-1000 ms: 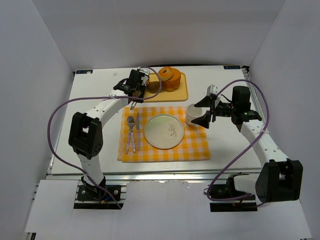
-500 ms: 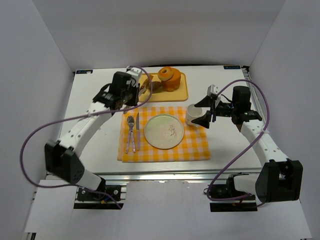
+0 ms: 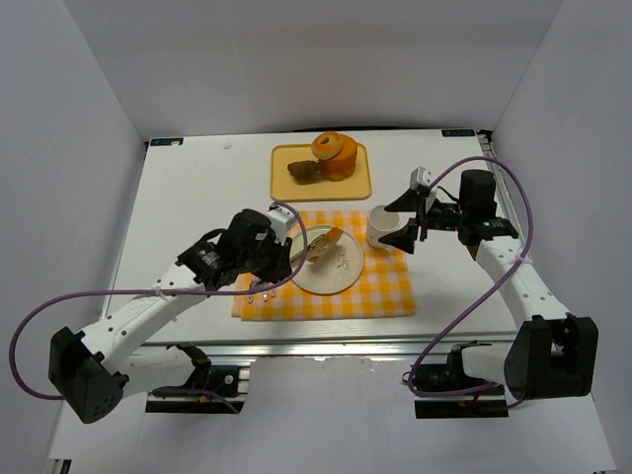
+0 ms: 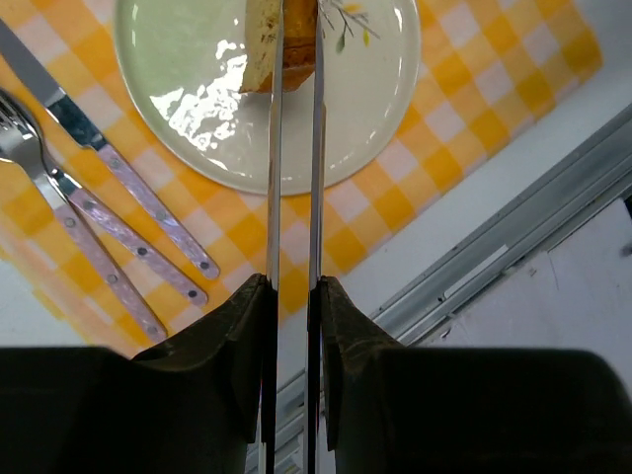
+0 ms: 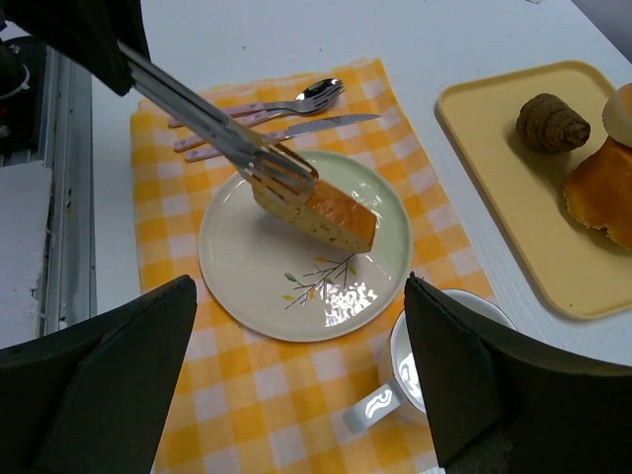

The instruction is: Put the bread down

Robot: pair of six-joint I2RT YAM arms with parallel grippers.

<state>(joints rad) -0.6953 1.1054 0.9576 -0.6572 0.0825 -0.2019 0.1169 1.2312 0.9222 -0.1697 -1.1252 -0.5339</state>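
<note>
The bread [image 3: 327, 242] is a tan slice with a brown crust, held tilted just over the pale green plate [image 3: 336, 275]. My left gripper [image 3: 308, 251] has long metal tong blades and is shut on the slice. In the left wrist view the blades [image 4: 294, 39] pinch the bread [image 4: 259, 44] over the plate [image 4: 336, 128]. The right wrist view shows the bread [image 5: 326, 212] above the plate [image 5: 247, 267]; I cannot tell whether it touches. My right gripper [image 3: 407, 225] is open and empty beside the mug.
A white mug [image 3: 380, 225] stands right of the plate on the yellow checked cloth [image 3: 385, 286]. A fork [image 4: 59, 197] and knife [image 4: 128, 188] lie left of the plate. A yellow tray [image 3: 286, 183] at the back holds an orange doughnut-like piece [image 3: 334, 155] and a dark brown lump [image 3: 303, 170].
My left arm has swung from the tray at the back down to the plate, carrying the bread slice in its tongs. The right arm has not moved.
</note>
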